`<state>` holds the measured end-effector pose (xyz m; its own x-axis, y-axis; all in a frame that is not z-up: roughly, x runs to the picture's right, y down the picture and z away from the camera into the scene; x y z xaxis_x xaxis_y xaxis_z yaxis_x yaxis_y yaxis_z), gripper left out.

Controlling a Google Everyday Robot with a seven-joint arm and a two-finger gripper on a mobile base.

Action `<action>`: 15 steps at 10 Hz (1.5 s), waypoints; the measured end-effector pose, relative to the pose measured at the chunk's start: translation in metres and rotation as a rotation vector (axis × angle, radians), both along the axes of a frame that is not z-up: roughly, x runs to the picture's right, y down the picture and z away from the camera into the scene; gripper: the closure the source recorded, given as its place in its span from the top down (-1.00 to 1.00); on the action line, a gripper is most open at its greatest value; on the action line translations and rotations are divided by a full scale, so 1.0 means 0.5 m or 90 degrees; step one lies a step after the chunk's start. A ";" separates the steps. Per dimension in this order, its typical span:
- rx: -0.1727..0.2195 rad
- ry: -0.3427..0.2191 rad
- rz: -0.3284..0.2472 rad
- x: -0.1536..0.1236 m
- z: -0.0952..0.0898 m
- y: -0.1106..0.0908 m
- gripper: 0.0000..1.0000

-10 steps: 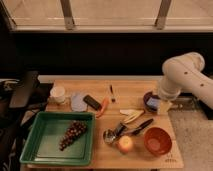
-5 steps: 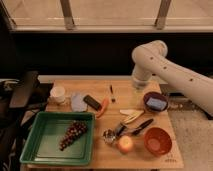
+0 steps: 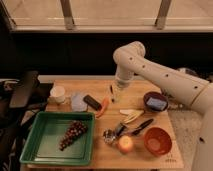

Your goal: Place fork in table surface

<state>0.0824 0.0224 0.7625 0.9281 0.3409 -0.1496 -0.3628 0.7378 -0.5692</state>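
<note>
Hovering at the back edge of the table (image 3: 142, 95), our gripper (image 3: 118, 89) lines up over the fork (image 3: 111, 93), likely to grab it; we cannot tell its grip.

White robot arm (image 3: 170, 80) reaches in from the right edge, sloping up leftward to a rounded elbow joint (image 3: 129, 54), then bends straight down; its gripper (image 3: 116, 94) hangs below, pointing downward near mid-view
</note>
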 end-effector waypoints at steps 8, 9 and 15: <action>-0.098 -0.055 0.124 -0.017 0.055 0.020 0.30; -0.131 -0.086 0.144 -0.039 0.064 0.019 0.30; -0.090 -0.073 0.266 -0.057 0.096 0.006 0.30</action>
<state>0.0539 0.0252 0.8108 0.7285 0.6733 -0.1261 -0.5418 0.4538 -0.7075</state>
